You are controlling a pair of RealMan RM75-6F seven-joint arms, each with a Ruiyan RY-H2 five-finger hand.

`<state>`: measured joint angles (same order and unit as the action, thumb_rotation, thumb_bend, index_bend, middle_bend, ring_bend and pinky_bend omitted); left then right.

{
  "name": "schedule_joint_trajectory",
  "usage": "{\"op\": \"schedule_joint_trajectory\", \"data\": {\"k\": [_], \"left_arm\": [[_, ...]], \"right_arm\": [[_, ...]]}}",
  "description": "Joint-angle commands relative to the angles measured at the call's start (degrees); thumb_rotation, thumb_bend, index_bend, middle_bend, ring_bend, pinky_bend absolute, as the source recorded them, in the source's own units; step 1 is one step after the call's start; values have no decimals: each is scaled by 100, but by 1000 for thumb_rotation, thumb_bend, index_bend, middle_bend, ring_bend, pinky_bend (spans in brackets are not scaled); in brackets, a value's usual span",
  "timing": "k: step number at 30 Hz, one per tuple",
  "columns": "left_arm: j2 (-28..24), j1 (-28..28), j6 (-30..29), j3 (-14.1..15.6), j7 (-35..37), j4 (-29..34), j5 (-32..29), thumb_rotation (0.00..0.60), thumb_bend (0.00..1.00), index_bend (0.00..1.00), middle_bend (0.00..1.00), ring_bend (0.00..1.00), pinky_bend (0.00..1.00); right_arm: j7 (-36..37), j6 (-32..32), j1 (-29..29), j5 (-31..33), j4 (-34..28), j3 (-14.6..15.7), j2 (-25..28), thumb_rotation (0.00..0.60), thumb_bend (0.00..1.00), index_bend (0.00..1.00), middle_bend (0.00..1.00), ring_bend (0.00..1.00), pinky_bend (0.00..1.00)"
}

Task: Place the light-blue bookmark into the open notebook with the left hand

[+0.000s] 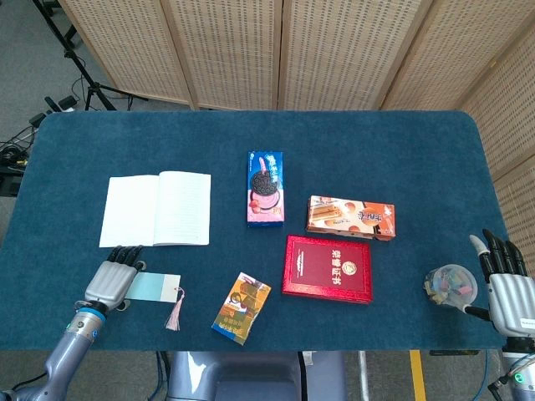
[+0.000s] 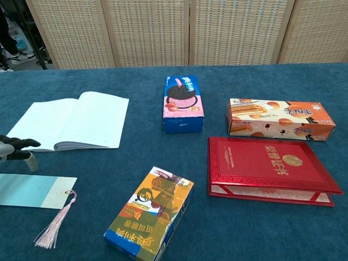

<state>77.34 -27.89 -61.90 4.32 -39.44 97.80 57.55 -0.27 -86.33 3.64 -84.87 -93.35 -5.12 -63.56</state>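
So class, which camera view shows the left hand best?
The head view: the whole left hand shows from above, its fingers reaching the notebook's lower edge. The chest view catches only dark fingers at its left edge.

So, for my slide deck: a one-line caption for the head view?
Left hand over the light-blue bookmark, just below the open notebook.

Even, bright light falls on my desk from above; shadows are soft and short. Both views are sharp. The red book carries a mild sheen on its cover. The chest view bends slightly toward its edges.
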Motion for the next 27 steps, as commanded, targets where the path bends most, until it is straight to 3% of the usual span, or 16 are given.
{"op": "schedule_joint_trajectory", "data": {"k": [1,27], "left_arm": [[7,7,-9,9,2,1,9,600,180,311,0,0,0],[250,98,-205,49,-147,-252,102,600,193,312,0,0,0]], "right_arm": [[6,-3,-1,0,-1,-2,1,600,0,0,0,0,0],[92,-83,-26,-18,-4,-30,16,600,0,0,0,0,0]]}}
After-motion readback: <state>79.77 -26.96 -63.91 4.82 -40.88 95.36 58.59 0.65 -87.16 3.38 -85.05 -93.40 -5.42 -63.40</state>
